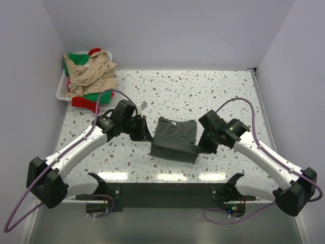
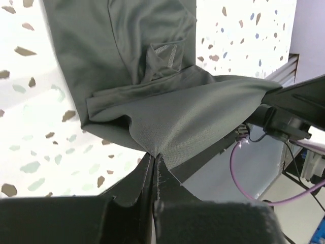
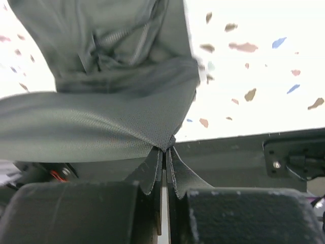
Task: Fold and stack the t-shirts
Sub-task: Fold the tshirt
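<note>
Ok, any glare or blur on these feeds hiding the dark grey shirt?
Top external: sharp, even light, near-edge glare strips on the speckled table. Left wrist: table blown out white, dark grey cloth t-shirt crisp at the left pincer. Right wrist: overexposed table, shirt's far folds blurred.

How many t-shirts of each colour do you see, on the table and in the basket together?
dark grey t-shirt: 1
beige t-shirt: 1
green t-shirt: at least 1
red t-shirt: at least 1
Total: at least 4; the heap in the basket may hide more.
</note>
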`<state>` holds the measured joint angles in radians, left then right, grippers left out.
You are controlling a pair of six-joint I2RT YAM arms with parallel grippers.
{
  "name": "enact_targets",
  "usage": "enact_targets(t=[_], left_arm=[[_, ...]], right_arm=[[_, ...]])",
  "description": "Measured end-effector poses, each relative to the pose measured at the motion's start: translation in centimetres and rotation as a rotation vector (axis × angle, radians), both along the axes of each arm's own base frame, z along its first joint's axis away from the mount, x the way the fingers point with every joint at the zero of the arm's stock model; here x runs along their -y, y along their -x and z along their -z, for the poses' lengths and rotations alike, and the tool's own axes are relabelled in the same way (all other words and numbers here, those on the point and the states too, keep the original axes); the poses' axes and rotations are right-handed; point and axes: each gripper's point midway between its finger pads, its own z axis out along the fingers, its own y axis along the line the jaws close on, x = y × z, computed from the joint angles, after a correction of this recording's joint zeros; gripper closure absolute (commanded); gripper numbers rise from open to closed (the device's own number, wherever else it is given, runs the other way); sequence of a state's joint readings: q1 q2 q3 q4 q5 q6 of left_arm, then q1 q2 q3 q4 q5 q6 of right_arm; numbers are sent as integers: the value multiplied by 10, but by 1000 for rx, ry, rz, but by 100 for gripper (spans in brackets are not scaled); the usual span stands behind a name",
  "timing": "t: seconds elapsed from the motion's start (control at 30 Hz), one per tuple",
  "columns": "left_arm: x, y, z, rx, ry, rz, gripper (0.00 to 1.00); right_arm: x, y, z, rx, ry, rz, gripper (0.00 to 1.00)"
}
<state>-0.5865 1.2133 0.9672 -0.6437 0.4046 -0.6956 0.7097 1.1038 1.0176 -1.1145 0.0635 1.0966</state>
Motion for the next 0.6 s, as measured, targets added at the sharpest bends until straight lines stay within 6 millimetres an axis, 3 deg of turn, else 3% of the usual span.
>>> enact_targets(t=[0.17, 0.6], left_arm=[[4, -21, 6, 4, -6, -19, 100], [2, -81, 25, 12, -17, -87, 100]], right_arm=[[10, -33, -1, 27, 7, 54, 100], [9, -90, 11, 6, 78, 14, 100]])
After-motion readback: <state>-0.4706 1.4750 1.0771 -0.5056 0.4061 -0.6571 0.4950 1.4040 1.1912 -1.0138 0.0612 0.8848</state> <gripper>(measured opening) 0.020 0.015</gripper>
